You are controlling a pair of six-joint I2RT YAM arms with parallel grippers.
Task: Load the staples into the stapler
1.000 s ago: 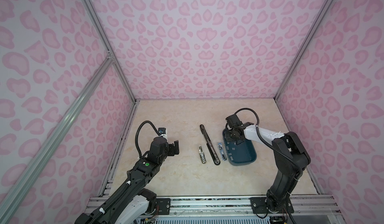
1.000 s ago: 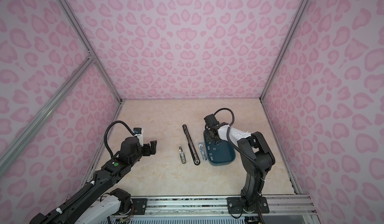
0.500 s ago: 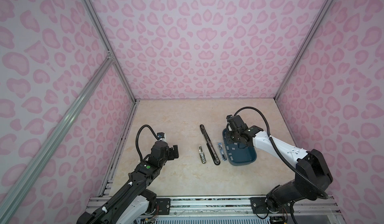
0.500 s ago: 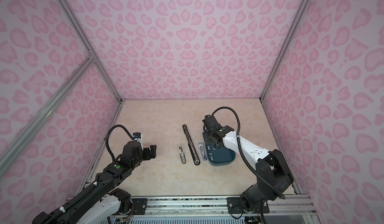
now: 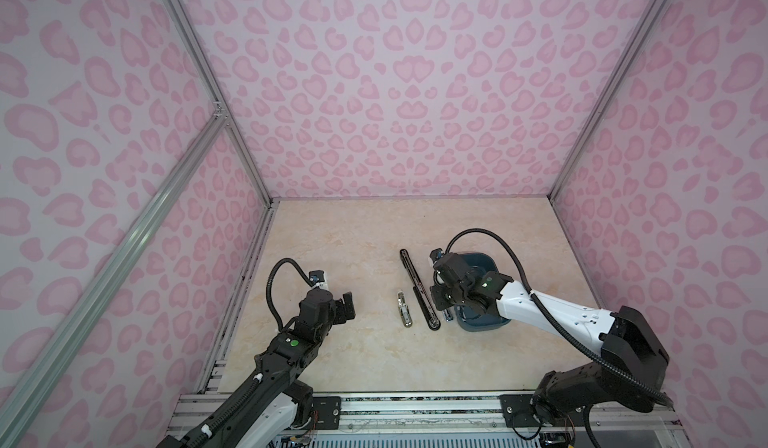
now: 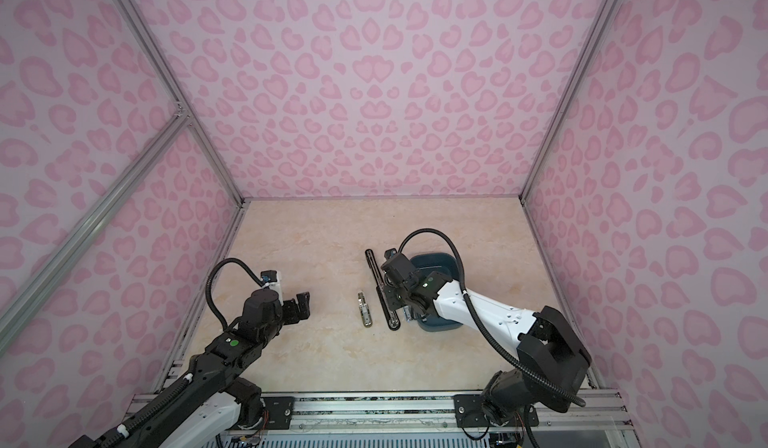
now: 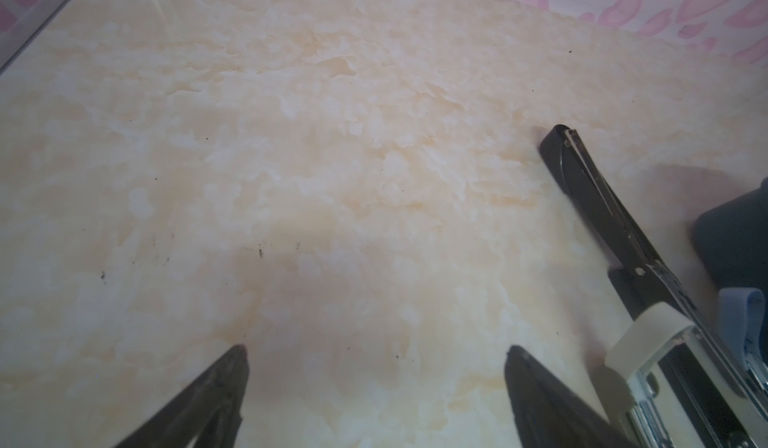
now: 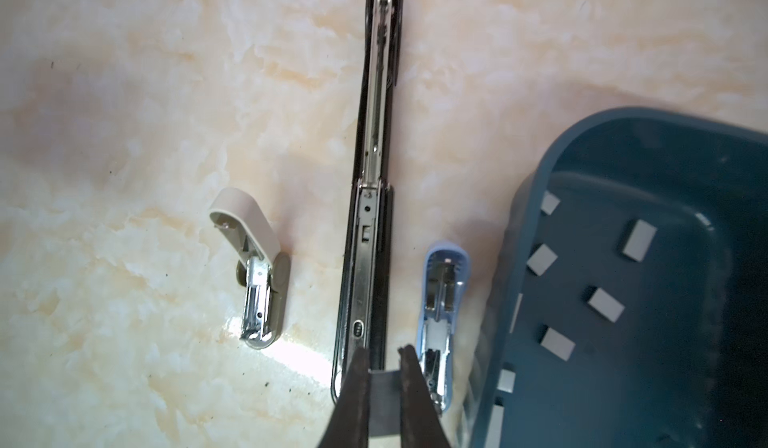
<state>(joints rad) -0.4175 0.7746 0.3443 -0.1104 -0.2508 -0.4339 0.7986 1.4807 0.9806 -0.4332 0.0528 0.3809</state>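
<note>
Three staplers lie opened on the marble table: a long black stapler (image 8: 370,201) (image 5: 409,267), a small beige stapler (image 8: 257,275) (image 5: 404,309) to its left, and a small blue stapler (image 8: 442,313) to its right. My right gripper (image 8: 384,350) (image 5: 440,304) is shut on a grey staple strip (image 8: 384,400), hovering between the near ends of the black and blue staplers. Several more staples (image 8: 638,240) lie in the dark blue bin (image 8: 536,184). My left gripper (image 7: 376,348) (image 5: 347,307) stands open and empty, well left of the beige stapler.
The blue bin (image 5: 484,257) sits right beside the blue stapler, partly under the right arm. Pink patterned walls and aluminium frame rails close in the table on three sides. In the left wrist view the black stapler (image 7: 590,184) reaches toward the back.
The right gripper has come from over the bin to its left edge, above the staplers' near ends, and the arm's elbow has swung out to the right. The left arm shifted slightly.
</note>
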